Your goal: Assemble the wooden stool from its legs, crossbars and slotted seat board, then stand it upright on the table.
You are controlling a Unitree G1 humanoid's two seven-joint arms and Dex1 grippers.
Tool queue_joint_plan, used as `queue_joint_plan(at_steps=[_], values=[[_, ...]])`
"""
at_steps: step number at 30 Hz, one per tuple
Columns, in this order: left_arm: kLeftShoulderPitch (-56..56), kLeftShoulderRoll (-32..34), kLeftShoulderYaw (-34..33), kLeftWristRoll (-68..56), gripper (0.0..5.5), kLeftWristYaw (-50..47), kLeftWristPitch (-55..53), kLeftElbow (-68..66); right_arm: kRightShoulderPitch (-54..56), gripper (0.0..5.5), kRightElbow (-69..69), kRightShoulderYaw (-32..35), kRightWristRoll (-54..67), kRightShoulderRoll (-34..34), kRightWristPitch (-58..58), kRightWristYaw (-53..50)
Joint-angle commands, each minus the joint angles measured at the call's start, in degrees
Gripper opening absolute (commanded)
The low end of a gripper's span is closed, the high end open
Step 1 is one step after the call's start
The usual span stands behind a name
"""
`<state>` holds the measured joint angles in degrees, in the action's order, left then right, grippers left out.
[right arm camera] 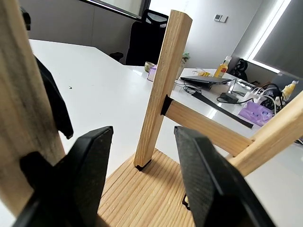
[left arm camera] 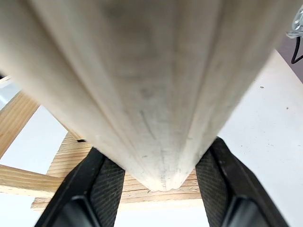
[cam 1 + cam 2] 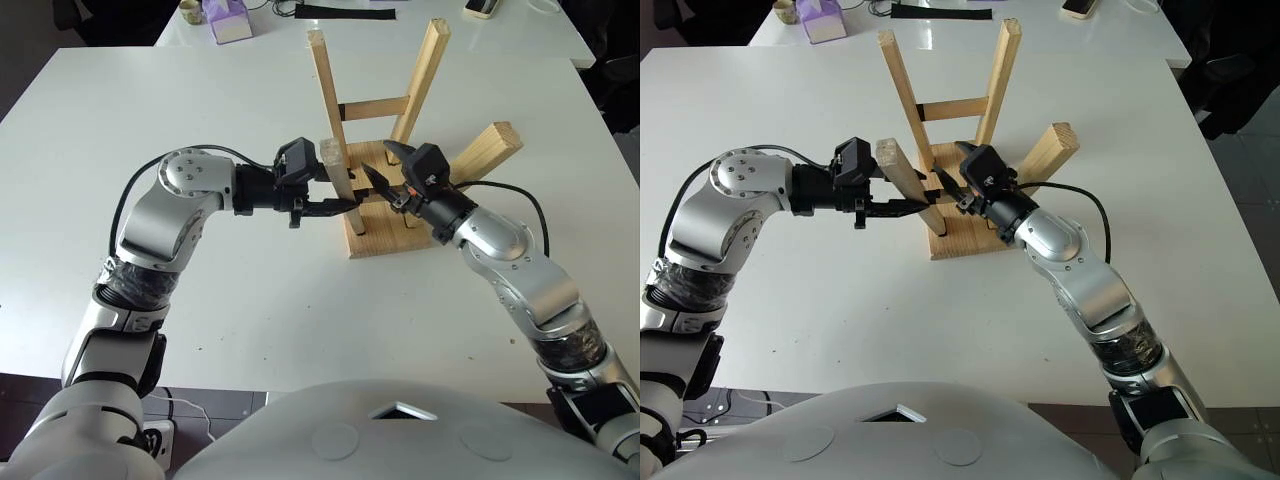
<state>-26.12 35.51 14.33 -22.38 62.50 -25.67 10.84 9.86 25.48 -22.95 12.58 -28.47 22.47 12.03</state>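
Left gripper: clamped on a stool leg, one black finger on each side of the wood. It grips the leg well above the seat board. The leg tilts toward the tabletop's left edge and its lower end is at the board's near-left corner. Can't tell whether it's seated in its slot.

Right gripper: fingers apart, nothing between the pads. It hangs over the middle of the board, close beside the held leg. Can't tell whether it touches the leg.

Seat board: flat on the white table, roughly mid-tabletop and a bit toward the right edge, so the stool is upside down.

- Two legs stand up from the board's far side, the far-left leg and the far-right leg. They splay slightly apart at the top.
- One crossbar joins them about halfway up. The right wrist view shows its end set into the far-left leg.
- A fourth leg leans well out toward the tabletop's right edge. Its base is hidden behind the right wrist.

Past the far edge is a second white table with a purple tissue box, a flat black strip and a phone.
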Motion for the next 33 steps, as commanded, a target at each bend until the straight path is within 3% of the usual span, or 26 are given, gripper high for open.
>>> queue_joint_plan(at_steps=[1,5,9,12,15,18,21,25,29,31,33], values=[[-2.67,-0.58,2.97,4.44,2.09,-1.65,-1.79,-3.38,-6.21,2.40,-6.93,-5.18,-3.74,-1.17,2.76,4.84],[-2.44,-0.50,3.17,4.85,2.09,-1.89,-1.95,-4.45,-2.43,2.40,6.31,5.68,10.02,3.70,-0.12,7.41],[-0.32,0.06,2.54,4.75,2.09,-3.25,-2.87,-4.12,9.09,2.40,14.36,27.68,37.67,4.95,3.00,-0.39],[0.68,0.57,2.04,4.31,2.09,-3.72,-3.52,-3.04,11.77,2.53,7.40,42.45,41.35,-0.57,2.20,-4.10],[1.29,1.33,1.80,4.02,2.09,-3.45,-3.91,-2.14,8.53,2.94,-6.25,51.61,31.26,-6.87,-0.54,-4.32],[1.25,1.92,1.67,3.94,2.09,-3.10,-3.94,-2.13,1.48,3.41,-19.24,47.94,12.60,-13.49,-8.23,-3.21],[0.41,1.90,2.05,3.99,2.09,-2.69,-4.01,-2.60,-2.29,3.86,-22.61,41.98,4.35,-12.32,-11.96,-2.80],[-0.52,1.95,2.84,3.88,2.09,-2.00,-4.52,-2.43,-2.48,4.45,-5.26,27.77,8.55,-3.00,-7.07,0.78],[-1.90,0.98,5.13,4.12,2.09,-1.28,-5.32,-1.65,5.19,5.00,16.91,8.22,15.13,5.63,2.81,2.82],[-3.05,0.09,6.39,4.27,2.09,-0.86,-5.67,-1.28,5.13,5.20,19.74,6.59,15.67,5.50,5.74,3.55],[-3.53,-0.13,6.82,4.26,2.09,-0.61,-5.80,-1.18,2.60,5.34,16.63,9.31,12.34,3.34,6.21,3.56]])
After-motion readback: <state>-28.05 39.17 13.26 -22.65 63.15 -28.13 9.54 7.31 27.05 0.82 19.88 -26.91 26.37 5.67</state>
